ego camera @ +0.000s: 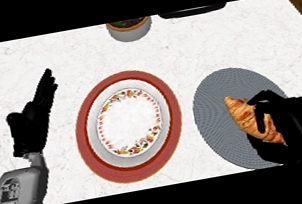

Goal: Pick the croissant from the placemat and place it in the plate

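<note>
The croissant shows over the grey round placemat, at about three o'clock from the plate and across the placemat's middle. Its pointed tip aims toward eleven o'clock. The right robot hand comes in from the five o'clock corner of the view and is grasping the croissant. Its dark fingers curl across the pastry's middle and lower end, so only the upper half and a strip of the golden crust show. Whether the croissant rests on the placemat or is raised off it cannot be told.

The plate sits at the middle of the white marbled surface. It has a wide red outer band and a ring of flowers round a white centre, and nothing lies in it. The plate and the placemat are just beside each other, with a narrow strip of bare surface between their edges. Nothing stands between the croissant and the plate.

At nine o'clock from the plate the left robot hand rests released, with its fingers straight and pointing toward one o'clock, apart from the plate's rim. At twelve o'clock, near the far edge, stands a small grey pot with dark contents. Just to its three o'clock side is a flat black object, cut off by the edge. Both are well apart from the plate.
</note>
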Available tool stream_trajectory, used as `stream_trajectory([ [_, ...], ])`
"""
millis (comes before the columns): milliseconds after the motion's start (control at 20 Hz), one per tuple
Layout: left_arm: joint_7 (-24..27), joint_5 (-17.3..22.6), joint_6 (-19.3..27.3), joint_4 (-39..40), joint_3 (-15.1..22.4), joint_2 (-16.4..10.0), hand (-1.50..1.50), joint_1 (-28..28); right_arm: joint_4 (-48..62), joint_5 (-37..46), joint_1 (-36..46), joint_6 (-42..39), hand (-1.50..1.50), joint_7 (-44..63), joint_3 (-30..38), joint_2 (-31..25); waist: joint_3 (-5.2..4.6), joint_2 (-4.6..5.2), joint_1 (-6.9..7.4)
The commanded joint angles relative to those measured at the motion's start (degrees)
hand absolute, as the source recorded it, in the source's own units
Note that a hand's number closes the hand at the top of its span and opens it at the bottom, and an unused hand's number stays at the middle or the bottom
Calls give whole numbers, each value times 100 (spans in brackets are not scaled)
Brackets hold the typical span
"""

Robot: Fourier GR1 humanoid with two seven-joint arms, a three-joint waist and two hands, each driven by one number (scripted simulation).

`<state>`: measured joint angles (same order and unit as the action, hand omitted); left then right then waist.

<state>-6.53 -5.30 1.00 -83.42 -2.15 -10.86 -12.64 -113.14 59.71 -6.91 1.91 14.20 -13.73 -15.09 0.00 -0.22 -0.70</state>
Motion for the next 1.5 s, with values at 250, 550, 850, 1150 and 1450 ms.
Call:
stream_trajectory([
  [250, 379, -145, 81, 639, -38, 108, 0, -329, -804, -45, 1038, -632, 150, 339, -986, 724, -8, 34, 72],
  [550, -248, -159, 11, -11, 59, 76, 0, -253, 434, -147, 2050, -582, 150, 1142, -1498, 1482, -1, 25, 139],
  [850, 257, -154, -16, 397, 36, 192, 0, -269, 2069, -820, 3388, 435, 150, 1942, -2091, 1503, -3, 42, 183],
  [1150, 10, -102, -85, 163, -40, 96, 0, -262, 3747, -800, 4206, 838, 150, 2045, -2488, 1507, -2, 38, 213],
  [1450, -125, -281, 19, 86, 196, 283, 0, -378, 5206, -1861, 4559, 1936, 150, 2394, -3001, 1508, 3, 65, 312],
])
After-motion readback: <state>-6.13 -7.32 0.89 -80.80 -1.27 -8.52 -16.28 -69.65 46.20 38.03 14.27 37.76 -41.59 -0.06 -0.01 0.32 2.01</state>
